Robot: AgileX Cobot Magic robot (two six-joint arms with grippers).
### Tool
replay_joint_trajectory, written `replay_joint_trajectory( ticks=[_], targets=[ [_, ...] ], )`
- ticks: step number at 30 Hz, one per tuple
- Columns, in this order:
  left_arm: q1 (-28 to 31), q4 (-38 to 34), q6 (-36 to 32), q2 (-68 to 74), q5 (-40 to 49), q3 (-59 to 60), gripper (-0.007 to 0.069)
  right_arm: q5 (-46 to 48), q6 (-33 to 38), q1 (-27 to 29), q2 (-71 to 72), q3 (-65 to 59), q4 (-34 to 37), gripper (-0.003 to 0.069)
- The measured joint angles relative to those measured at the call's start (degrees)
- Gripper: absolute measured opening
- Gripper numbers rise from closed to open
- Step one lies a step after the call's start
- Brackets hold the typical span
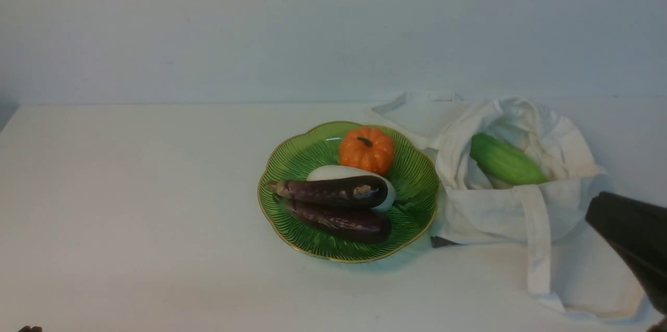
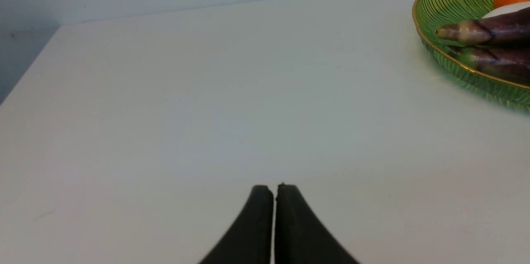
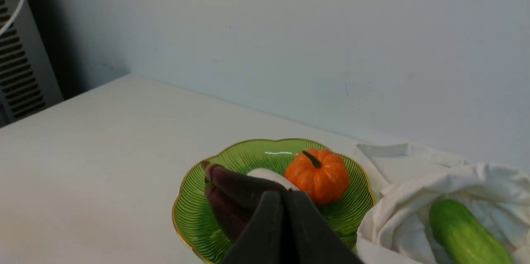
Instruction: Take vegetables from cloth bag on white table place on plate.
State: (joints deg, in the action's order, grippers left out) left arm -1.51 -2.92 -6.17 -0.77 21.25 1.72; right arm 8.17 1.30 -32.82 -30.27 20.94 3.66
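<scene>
On the table (image 1: 156, 191), the cloth bag (image 1: 490, 217), at the plate's three o'clock, holds the green gourd (image 1: 508, 160). The green plate (image 1: 297, 152) carries two eggplants (image 1: 338, 191), a white vegetable (image 1: 390, 201) and, at one o'clock, a pumpkin (image 1: 367, 150). Left gripper (image 2: 275, 191) and right gripper (image 3: 285, 197) are closed.

I cannot tell for sure what sort of place this is. There is a big white table (image 1: 156, 191) by a plain, pale wall (image 1: 333, 24). Past one end of the table is a gray thing with dark slots (image 3: 25, 61), and a pale cord (image 3: 18, 7) hangs in front of it.
</scene>
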Motion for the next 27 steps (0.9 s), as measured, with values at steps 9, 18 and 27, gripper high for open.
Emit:
replay_joint_trajectory(
  ticks=[9,18,27],
  targets=[
    [0.0,0.0,0.0,0.0,0.0,0.0,-0.0005,0.8,0.1,0.0,0.6,-1.5,-0.9,-0.0015],
    [0.0,0.0,0.0,0.0,0.0,0.0,-0.0005,3.6,0.2,11.3,13.9,-12.4,-7.5,-0.0015],
    [0.0,0.0,0.0,0.0,0.0,0.0,-0.0005,14.9,0.0,25.9,27.0,-19.9,-5.3,-0.0015]
  ],
)
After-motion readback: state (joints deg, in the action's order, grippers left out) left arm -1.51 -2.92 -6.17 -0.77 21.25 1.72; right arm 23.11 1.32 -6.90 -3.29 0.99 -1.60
